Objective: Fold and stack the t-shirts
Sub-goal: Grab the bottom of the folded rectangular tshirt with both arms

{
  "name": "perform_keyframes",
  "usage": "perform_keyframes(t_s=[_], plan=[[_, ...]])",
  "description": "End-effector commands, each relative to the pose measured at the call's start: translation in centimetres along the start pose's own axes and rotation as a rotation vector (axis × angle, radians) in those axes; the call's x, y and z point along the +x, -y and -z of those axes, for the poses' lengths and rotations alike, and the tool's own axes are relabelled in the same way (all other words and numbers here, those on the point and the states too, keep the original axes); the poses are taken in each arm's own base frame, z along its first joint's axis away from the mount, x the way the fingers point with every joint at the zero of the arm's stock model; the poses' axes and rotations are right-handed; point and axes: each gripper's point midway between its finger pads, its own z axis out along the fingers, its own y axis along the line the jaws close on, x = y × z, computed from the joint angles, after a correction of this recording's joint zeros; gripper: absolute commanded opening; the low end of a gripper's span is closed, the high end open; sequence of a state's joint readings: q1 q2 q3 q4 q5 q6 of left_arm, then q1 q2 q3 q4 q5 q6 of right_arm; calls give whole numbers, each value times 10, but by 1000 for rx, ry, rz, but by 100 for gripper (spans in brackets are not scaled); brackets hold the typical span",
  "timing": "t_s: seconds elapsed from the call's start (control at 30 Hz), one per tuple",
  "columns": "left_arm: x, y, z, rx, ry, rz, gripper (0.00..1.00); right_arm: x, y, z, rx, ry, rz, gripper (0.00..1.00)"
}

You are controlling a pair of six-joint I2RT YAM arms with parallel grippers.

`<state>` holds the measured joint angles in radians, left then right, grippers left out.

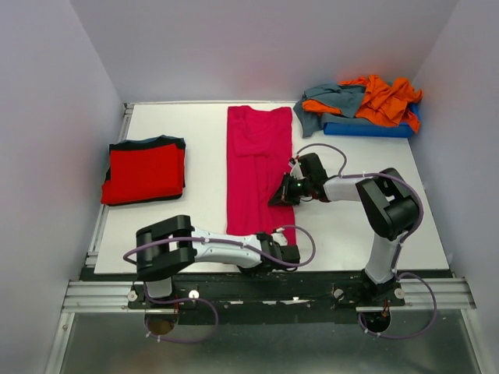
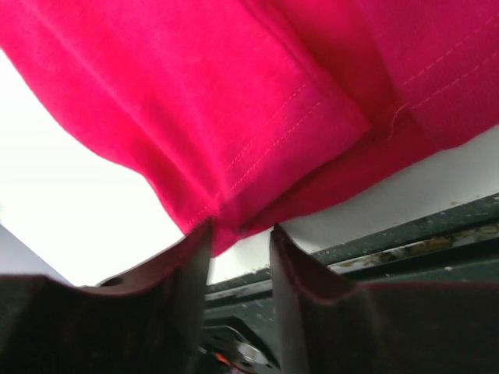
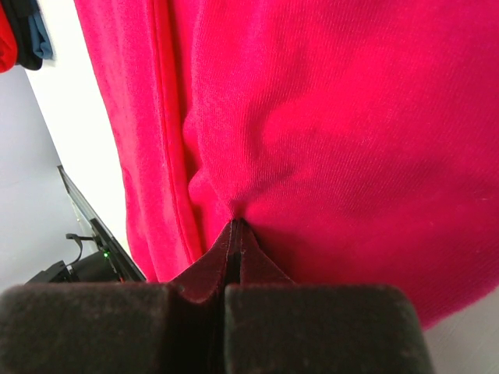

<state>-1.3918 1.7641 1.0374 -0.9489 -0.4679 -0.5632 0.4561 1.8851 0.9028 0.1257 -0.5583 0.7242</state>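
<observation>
- As I judge it, the step in hand is the crosswise fold. The magenta-pink t-shirt [image 1: 257, 167] lies as a long narrow strip down the middle of the table [image 1: 343, 234], with its near hem at the front edge.
- My right gripper [image 3: 235, 227] is pressed together, with a pucker of the pink cloth nipped at its tips. It sits on the strip's right edge, about midway along.
- My left gripper [image 2: 240, 234] stands parted at the near hem. The hem's corner sits just at the mouth, between my fingers [image 2: 191, 265], and is not clamped.
- The next move probably calls for easing the left gripper away from the hem, then moving it to the strip's left edge, about midway along.
- The red t-shirt [image 1: 144, 171] lies folded at the left, well apart, which looks the likely place for the stack.
- The orange and grey-teal t-shirts [image 1: 366, 100] are not yet folded and sit heaped on the blue tray [image 1: 374, 128].
</observation>
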Motion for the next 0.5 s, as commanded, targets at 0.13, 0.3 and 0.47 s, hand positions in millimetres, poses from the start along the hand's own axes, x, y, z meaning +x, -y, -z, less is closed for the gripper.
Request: perform_keyframes(t_s=[0.13, 0.3, 0.47], plan=[[-37, -24, 49, 96, 170, 208, 55, 9, 20, 3, 67, -16, 1, 1], [-44, -68, 54, 203, 218, 528, 54, 12, 9, 31, 79, 40, 23, 24], [-31, -86, 43, 325, 229, 791, 54, 50, 16, 63, 94, 49, -11, 35]])
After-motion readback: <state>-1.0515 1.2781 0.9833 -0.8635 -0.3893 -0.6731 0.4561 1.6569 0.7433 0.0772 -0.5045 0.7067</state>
